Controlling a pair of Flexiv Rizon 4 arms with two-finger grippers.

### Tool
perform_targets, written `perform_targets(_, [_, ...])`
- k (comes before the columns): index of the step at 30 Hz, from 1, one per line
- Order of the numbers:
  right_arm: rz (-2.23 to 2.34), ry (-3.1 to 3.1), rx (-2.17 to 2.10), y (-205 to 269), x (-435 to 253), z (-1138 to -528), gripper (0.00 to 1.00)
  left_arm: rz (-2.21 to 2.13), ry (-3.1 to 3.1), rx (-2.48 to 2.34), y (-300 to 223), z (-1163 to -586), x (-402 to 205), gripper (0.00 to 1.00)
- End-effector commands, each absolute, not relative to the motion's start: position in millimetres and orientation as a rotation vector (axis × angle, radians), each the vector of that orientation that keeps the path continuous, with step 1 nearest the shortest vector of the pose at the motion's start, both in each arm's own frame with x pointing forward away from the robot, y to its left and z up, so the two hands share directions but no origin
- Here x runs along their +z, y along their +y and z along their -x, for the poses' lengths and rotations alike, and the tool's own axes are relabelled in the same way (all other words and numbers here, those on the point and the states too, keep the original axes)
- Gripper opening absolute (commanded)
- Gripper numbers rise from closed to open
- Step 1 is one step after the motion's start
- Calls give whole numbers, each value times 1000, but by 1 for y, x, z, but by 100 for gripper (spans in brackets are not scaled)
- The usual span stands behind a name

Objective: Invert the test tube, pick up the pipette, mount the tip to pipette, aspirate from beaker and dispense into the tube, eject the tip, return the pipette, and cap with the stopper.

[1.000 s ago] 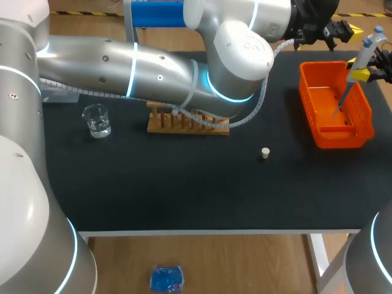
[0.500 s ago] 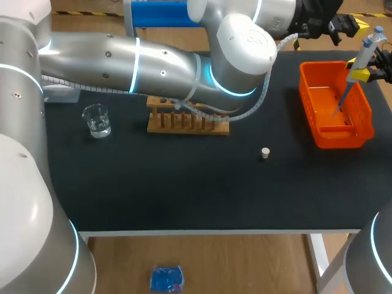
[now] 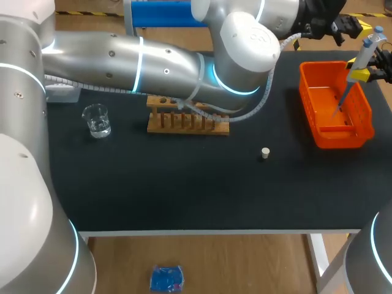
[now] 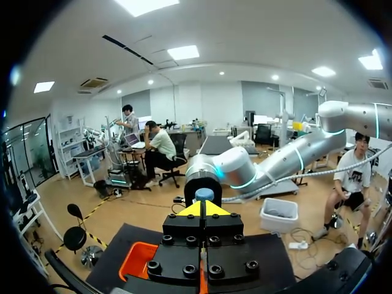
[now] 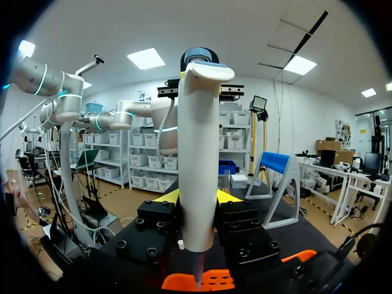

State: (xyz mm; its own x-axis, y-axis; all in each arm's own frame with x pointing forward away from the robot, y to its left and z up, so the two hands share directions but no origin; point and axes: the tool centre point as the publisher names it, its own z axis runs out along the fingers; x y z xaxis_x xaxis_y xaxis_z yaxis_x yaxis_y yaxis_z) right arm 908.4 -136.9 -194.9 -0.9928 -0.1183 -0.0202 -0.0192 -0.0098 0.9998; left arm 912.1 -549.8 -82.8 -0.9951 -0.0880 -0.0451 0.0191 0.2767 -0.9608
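Right end effector [image 3: 360, 74] clamped on pipette [image 3: 367, 46], tip [image 3: 340, 98] pointing down into orange bin [image 3: 334, 139]; left end effector [image 3: 346, 27] closed, empty, near pipette's head, so tip-eject step I'd say, next needs tip released into bin.

Black-topped table [image 3: 184, 196], seemingly wooden floor [image 3: 245, 263] below
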Motion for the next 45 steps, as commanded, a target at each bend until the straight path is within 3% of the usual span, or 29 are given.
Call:
perform_targets(1, [-154, -2160, -2175, -138, -195, -909, 0, 73, 2402, -1903, -551, -914, -90, 0])
perform_targets(45, [-154, -2160, -2175, -138, -195, -909, 0, 146, 2424, -1945, -551, -914, -113, 0])
